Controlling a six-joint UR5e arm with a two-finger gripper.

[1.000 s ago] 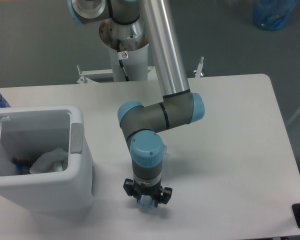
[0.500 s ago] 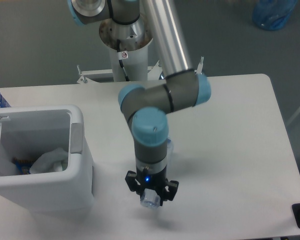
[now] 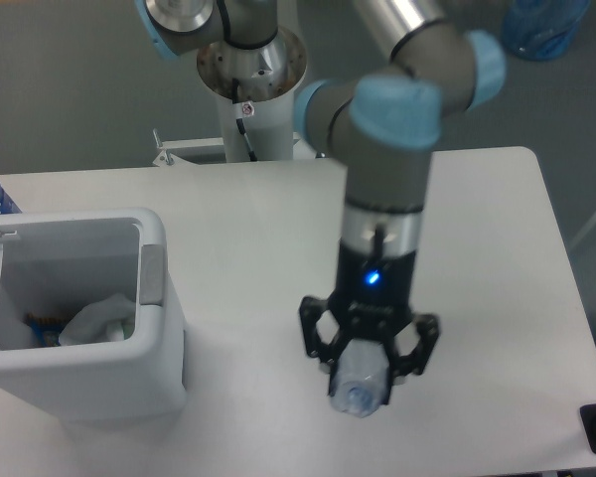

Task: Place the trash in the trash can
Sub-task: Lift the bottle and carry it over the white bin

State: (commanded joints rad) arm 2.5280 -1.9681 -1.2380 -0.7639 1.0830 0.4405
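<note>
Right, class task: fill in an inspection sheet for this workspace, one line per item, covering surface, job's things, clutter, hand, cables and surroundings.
Surface: white table, bare around the arm.
Job's things: crushed clear plastic bottle held in the hand, lifted clear of the table; crumpled white plastic wrapper already inside the white boxy plastic bin at the left.
Clutter: nothing seen on the table.
Hand: black two-finger hand shut on the bottle, pointing down, blue light lit above it.
Cables: thin black cable on the arm's white pedestal.
Surroundings: grey floor; blue translucent jug at the top right.
</note>
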